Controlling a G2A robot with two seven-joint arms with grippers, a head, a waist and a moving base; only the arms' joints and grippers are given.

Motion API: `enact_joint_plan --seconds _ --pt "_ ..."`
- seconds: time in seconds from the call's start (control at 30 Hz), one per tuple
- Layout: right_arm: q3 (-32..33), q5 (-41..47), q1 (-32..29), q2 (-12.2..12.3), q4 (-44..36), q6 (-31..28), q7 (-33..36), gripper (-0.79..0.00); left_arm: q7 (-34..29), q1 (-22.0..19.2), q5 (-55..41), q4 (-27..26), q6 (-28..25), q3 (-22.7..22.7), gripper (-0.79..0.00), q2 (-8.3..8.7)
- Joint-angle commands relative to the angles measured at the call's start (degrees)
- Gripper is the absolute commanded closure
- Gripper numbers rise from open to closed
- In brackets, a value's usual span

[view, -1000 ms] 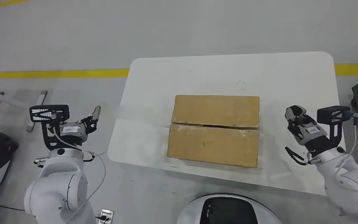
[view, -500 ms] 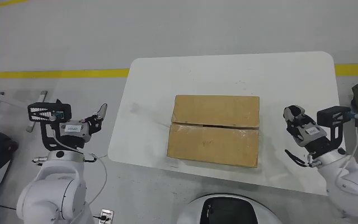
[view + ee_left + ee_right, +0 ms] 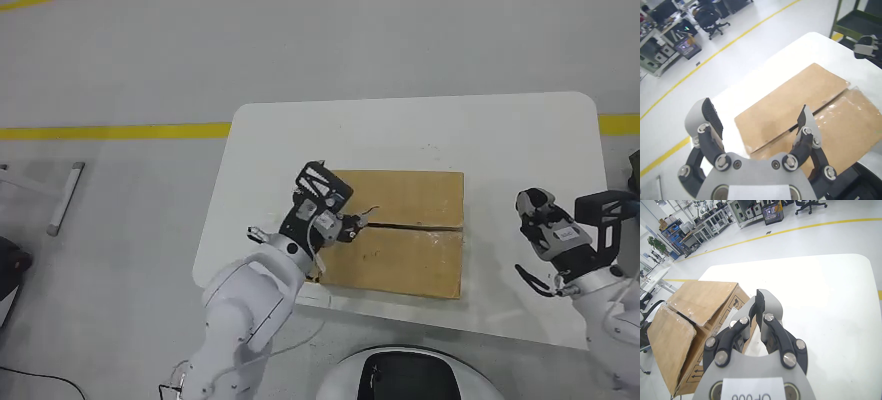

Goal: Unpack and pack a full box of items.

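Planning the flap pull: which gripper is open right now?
The left gripper, spread wide over the box top; the right gripper, off beside the box, is closed tight.

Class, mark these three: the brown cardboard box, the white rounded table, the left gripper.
brown cardboard box [image 3: 400, 262], top view, on its nearer top flap.
white rounded table [image 3: 510, 140], top view, on bare tabletop.
left gripper [image 3: 755, 106], left wrist view, midway between its open fingers.

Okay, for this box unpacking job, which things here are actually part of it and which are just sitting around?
Part of the job:
cardboard box, flaps closed
left gripper, open, over the box's seam
right gripper, shut, off to the box's side

Just around:
white table under the box
yellow floor line
office chair
workbenches in the room behind
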Motion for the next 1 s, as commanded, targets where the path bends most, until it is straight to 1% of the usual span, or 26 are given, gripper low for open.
enact_joint_plan --seconds 0.0,0.07,0.13,0.27,0.47,0.6,0.7,0.83,0.9,0.97 --pt "0.3 0.2 -0.2 0.0 0.3 0.1 -0.2 0.000 -0.5 -1.5 -0.1 2.4 -0.4 3.9 -0.785 -0.38" --pt "0.6 0.4 -0.3 0.0 0.4 0.0 -0.2 0.000 -2.1 -3.4 1.7 4.9 -1.0 6.4 -0.785 -0.65" --pt "0.9 0.6 -0.3 0.0 0.5 0.0 -0.3 0.000 -2.7 -4.3 0.7 6.9 0.1 7.9 -0.785 -1.03" --pt "1.2 0.7 -0.3 0.0 0.9 0.0 -0.5 0.000 -5.3 -6.5 4.2 9.9 -1.5 10.6 -0.785 -1.29" --pt "1.4 0.9 0.1 0.0 1.4 0.0 -0.3 0.000 -7.4 -7.8 10.5 11.6 -1.9 11.9 -0.785 -1.33" --pt "1.4 0.8 0.6 0.0 1.7 -0.1 -0.2 0.000 -7.7 -8.0 14.6 11.9 -2.5 11.6 -0.785 -1.14" --pt "1.2 0.7 1.0 0.0 1.8 -0.1 0.0 0.000 -6.4 -7.8 17.9 11.4 -1.9 11.2 -0.785 -1.01" --pt "0.9 0.5 1.4 0.0 1.8 0.0 0.3 0.000 -3.7 -7.8 21.6 10.6 0.6 10.7 -0.785 -1.03" --pt "0.8 0.4 1.6 0.0 1.9 0.0 0.4 0.000 -2.6 -8.4 23.9 11.0 0.8 10.8 -0.785 -1.06" --pt "0.6 0.3 1.7 0.0 2.0 -0.1 0.5 0.000 -1.9 -9.6 27.1 11.7 -0.2 11.2 -0.785 -1.07"
